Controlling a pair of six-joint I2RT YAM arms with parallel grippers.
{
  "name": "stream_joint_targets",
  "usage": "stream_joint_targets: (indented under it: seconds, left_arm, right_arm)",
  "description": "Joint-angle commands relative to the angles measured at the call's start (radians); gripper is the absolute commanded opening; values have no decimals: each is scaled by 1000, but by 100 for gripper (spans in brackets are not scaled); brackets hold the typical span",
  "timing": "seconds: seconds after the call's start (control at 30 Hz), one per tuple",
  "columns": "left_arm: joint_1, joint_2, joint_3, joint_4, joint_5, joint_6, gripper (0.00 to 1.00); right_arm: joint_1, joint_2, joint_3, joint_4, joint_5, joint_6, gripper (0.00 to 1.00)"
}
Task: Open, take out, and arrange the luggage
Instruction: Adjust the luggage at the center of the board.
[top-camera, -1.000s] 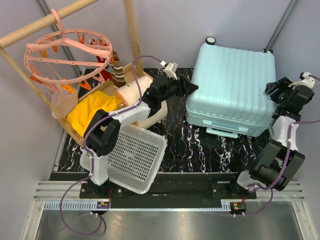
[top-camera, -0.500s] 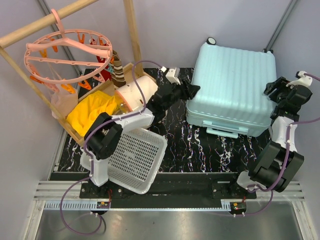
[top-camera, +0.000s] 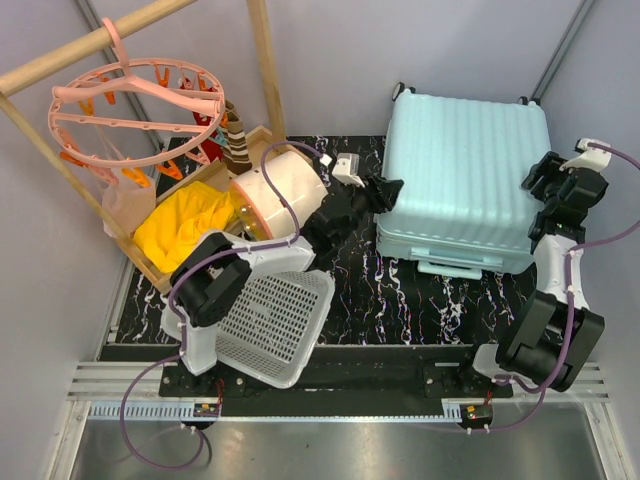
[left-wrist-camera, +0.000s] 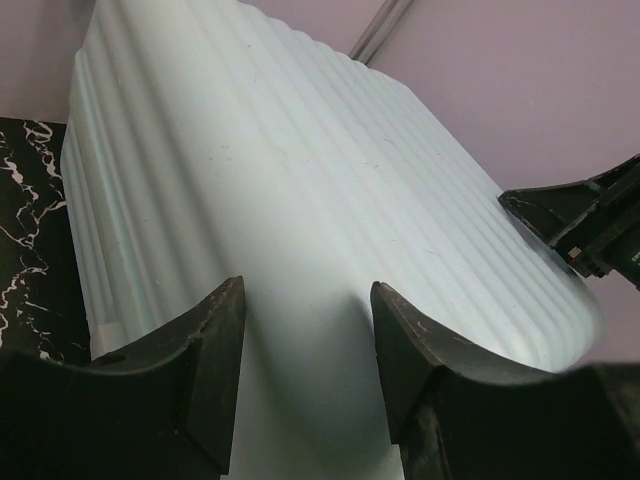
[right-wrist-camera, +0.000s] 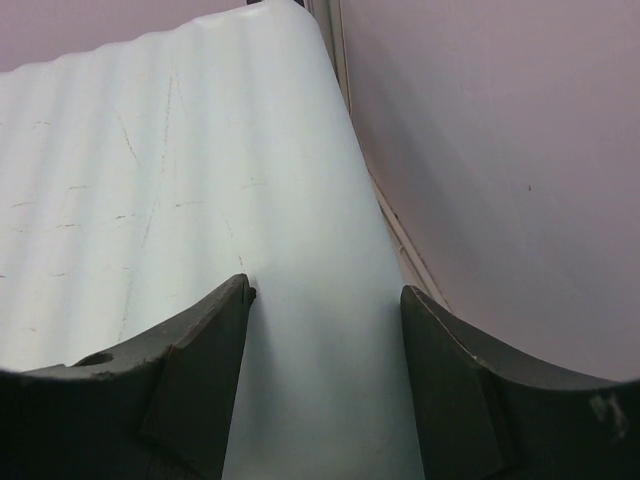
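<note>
Flanking luggage (top-camera: 465, 170), left end effector (top-camera: 388, 190), right end effector (top-camera: 536, 181)

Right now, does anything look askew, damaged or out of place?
The white perforated basket looks tipped beside the left arm, overhanging the mat at its near edge. The luggage shows faint scuffs on its shell.

Pale mint-blue ribbed hard-shell luggage (top-camera: 465, 175). Lies flat and closed on the far right of the black marbled tabletop (top-camera: 360, 290), handle facing near, 2 wheels far.

Ribbed, matt hard-plastic luggage (top-camera: 462, 170)
</note>
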Motion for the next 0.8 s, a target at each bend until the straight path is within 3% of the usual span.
stream_joint_targets:
  seconds: [0.0, 0.07, 0.37, 0.47, 0.77]
  left_arm:
    - [-368, 62, 28, 28, 669, -125, 51]
    - [-370, 70, 43, 22, 671, -120, 51]
    - [-379, 106, 101, -32, 674, -79, 54]
    - [-376, 63, 73, -82, 634, -24, 62]
    - [-353, -101, -98, -182, 504, 159, 70]
  right_arm:
    - [248, 19, -95, -462, -519, 170, 66]
    - [248, 4, -91, -479, -493, 164, 66]
    - [248, -162, 46, -691, -111, 183, 74]
    - [248, -196, 61, -702, -106, 175, 76]
    - [248, -202, 74, -697, -181, 193, 77]
